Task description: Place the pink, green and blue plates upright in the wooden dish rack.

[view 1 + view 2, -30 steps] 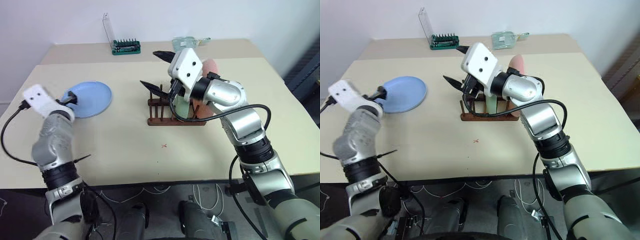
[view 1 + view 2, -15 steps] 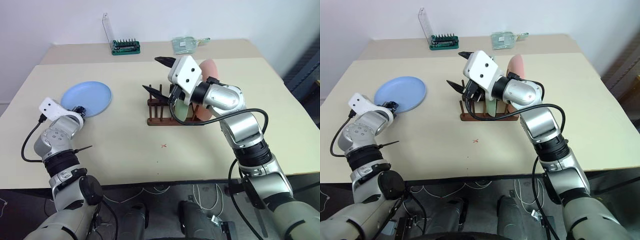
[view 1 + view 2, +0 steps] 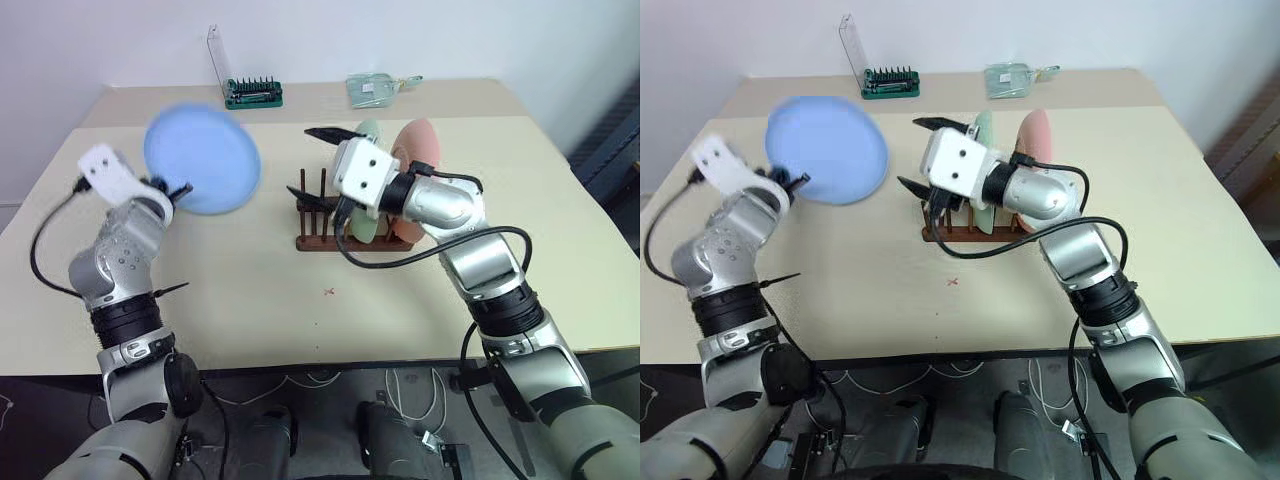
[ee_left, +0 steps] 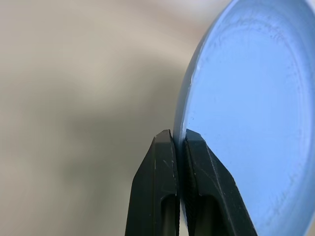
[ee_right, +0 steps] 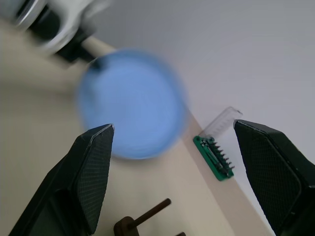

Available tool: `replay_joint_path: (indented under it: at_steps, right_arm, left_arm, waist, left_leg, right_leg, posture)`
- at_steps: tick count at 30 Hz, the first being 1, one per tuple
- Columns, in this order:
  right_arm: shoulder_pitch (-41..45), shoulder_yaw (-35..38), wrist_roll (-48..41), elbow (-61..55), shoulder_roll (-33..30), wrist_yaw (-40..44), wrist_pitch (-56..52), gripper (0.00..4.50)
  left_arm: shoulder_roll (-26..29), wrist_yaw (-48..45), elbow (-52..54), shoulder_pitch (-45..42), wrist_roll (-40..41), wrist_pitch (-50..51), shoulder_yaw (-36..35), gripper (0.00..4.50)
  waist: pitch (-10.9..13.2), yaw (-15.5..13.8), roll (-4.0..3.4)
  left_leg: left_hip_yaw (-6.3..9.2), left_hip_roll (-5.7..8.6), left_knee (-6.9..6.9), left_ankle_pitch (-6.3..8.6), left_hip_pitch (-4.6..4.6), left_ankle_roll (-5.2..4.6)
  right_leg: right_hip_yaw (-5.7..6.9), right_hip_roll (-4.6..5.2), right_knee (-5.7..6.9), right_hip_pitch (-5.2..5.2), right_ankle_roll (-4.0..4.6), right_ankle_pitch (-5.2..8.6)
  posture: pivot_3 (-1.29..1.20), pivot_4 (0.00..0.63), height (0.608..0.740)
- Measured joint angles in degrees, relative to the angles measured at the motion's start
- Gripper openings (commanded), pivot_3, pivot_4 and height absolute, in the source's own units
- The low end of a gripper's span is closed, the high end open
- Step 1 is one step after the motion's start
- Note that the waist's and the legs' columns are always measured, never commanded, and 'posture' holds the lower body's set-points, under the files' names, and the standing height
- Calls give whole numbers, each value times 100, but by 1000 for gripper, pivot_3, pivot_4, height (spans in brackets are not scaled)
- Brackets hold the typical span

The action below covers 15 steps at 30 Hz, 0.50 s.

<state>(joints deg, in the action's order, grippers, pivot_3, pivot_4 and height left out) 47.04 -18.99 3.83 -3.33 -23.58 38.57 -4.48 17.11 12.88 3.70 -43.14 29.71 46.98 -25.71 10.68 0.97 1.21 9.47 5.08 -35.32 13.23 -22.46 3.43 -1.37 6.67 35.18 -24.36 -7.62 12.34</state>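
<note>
Left gripper clamped on the rim of the round light blue plate, held tilted in the air above the beige table, left of the dark brown wooden dish rack. Pale mint green plate and salmon pink plate stand upright in that rack. Right gripper hovers at the rack's left end, black fingers spread wide, holding nothing.

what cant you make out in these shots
- The blue plate is motion-blurred in both eye views; its rim edge is unclear.
- The wooden dish rack: the right gripper and arm cover its slots beneath the green plate and pink plate.
- Left wrist view: a picture edge cuts off the plate.
</note>
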Motion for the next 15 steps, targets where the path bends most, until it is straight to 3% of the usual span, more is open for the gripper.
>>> replay_joint_path:
  at_steps: [5, 15]
  right_arm:
    - [35, -206, 415, 263, 133, -13, 438, 4004]
    - [589, -304, 1477, 1062, 311, -660, 1081, 4004]
  left_arm:
    - [-155, -100, 940, -143, 22, 199, 576, 48]
    - [-703, 223, 1905, -556, 711, 1004, 568, 48]
  waist:
    - [0, 23, -1]
    - [1, 5, 1]
  left_leg:
    - [-1, -1, 2, -1, 4, 2]
    - [0, -2, 2, -3, 2, 5]
  right_leg:
    - [-2, -2, 2, 0, 0, 0]
    - [-2, -4, 1, 0, 1, 0]
  posture:
    - [0, 150, 740]
    - [0, 150, 740]
